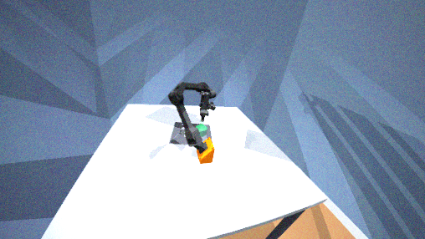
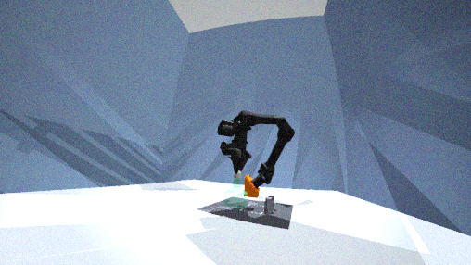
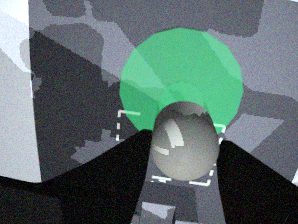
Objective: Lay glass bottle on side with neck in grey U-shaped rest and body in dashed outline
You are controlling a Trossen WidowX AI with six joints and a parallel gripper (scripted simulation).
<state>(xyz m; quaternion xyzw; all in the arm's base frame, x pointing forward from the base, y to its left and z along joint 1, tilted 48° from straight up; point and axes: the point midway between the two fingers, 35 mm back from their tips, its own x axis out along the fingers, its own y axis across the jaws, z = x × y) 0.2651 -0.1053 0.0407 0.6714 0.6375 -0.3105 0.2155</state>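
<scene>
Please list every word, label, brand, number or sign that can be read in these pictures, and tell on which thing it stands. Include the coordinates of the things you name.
No readable text in any view.
Bottle (image 2: 237,183) (image 3: 182,60): no label visible.
Dark mat (image 2: 278,220) (image 3: 60,100): white dashes, no letters.
Arm: too small and blurred to tell.

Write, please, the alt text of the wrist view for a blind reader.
The hand grips the upright green glass bottle near its grey top, seen from above. White dashed outline marks show around it on a dark mat.
</scene>
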